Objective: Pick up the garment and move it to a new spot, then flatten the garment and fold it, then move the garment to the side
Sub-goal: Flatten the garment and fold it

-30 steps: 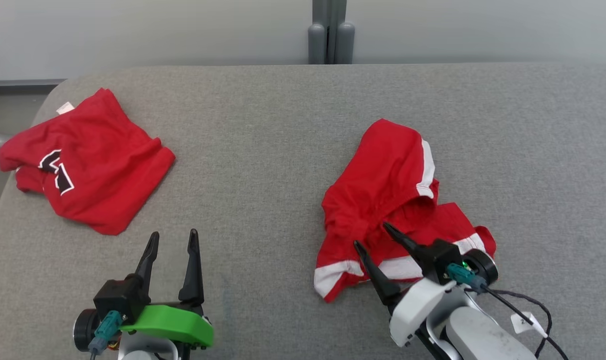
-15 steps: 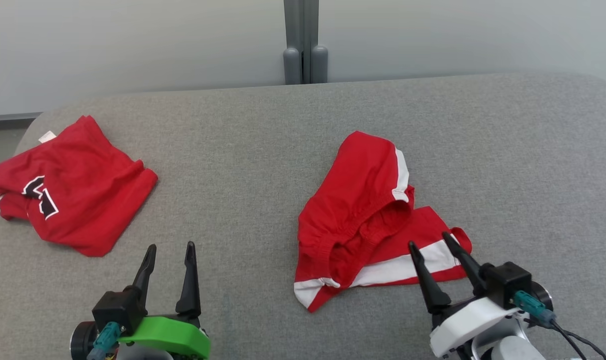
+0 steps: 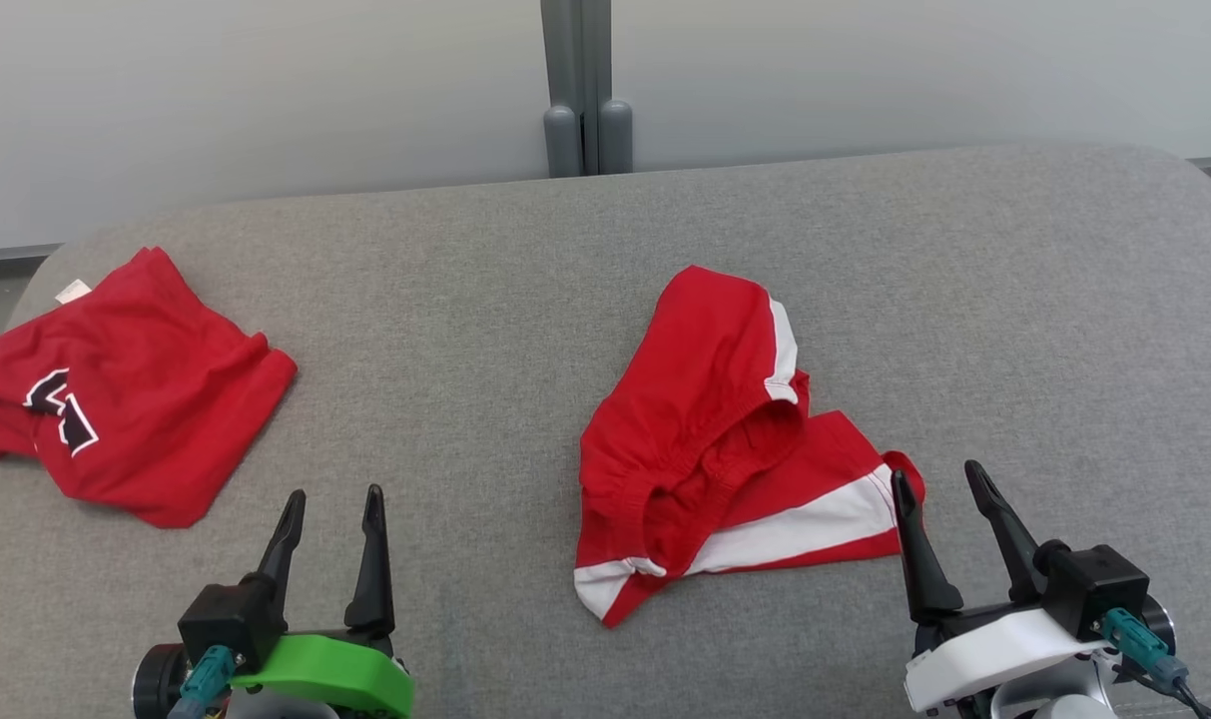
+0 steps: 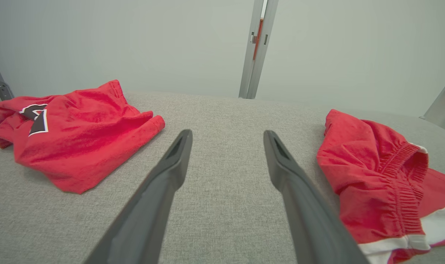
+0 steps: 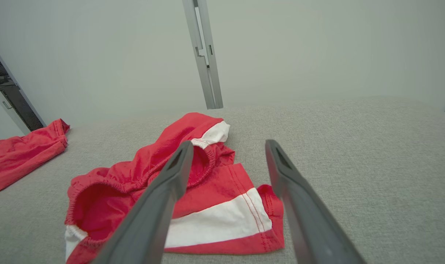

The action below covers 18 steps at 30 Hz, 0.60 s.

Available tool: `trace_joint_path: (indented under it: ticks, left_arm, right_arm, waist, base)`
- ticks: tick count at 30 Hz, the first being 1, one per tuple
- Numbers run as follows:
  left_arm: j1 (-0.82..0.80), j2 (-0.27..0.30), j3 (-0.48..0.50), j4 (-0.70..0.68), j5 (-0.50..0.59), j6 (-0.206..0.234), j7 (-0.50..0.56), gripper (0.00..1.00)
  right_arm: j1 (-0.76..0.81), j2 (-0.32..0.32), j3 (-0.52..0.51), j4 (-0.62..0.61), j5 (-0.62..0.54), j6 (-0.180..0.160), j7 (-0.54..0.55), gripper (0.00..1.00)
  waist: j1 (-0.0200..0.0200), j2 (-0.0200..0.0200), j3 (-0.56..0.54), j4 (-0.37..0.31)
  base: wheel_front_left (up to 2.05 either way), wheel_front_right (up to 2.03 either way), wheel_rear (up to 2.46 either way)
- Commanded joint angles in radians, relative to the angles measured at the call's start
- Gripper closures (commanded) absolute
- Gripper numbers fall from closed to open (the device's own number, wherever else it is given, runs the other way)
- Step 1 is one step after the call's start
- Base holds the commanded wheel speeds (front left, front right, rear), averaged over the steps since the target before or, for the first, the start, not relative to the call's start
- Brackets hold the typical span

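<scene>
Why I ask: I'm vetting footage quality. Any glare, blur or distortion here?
Head view: soft even light, no glare, striped shorts crisp. Left wrist view: wide-angle stretch, left claw looms, softening toward the lens. Right wrist view: same stretch, wall post leans.

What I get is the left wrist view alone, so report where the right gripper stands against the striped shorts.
Observer: The right gripper is open at the near right corner of the shorts and holds nothing.
Operator: Describe the part of the shorts cut off on my side.
Observer: That leg runs on to the right, and its broad white band ends close to the right gripper.
Operator: Check the far corner of the other red garment.
Observer: A small white tag sticks out there.
</scene>
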Motion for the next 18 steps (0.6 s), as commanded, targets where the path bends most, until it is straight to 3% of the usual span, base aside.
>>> trace_joint_path:
  ticks: [1,9,18]
  left_arm:
    - [0.001,0.003,0.005,-0.001,0.007,-0.004,0.000,0.00]
    - [-0.060,0.003,-0.073,0.001,0.078,-0.034,0.000,0.00]
    - [-0.202,0.025,-0.382,0.059,0.131,-0.056,0.002,0.00]
  right_arm:
    - [0.004,0.001,0.001,-0.003,-0.010,0.000,-0.003,0.00]
    - [-0.019,0.009,0.000,0.010,-0.018,0.000,-0.003,0.00]
    - [-0.048,0.009,0.002,0.019,-0.024,0.000,-0.003,0.00]
  waist:
    - [0.0000,-0.0001,0.002,-0.003]
    - [0.0000,-0.0001,0.011,-0.022]
    - [0.0000,-0.0001,0.045,-0.057]
  base:
    - [0.00,0.00,0.00]
    - [0.00,0.00,0.00]
    - [0.00,0.00,0.00]
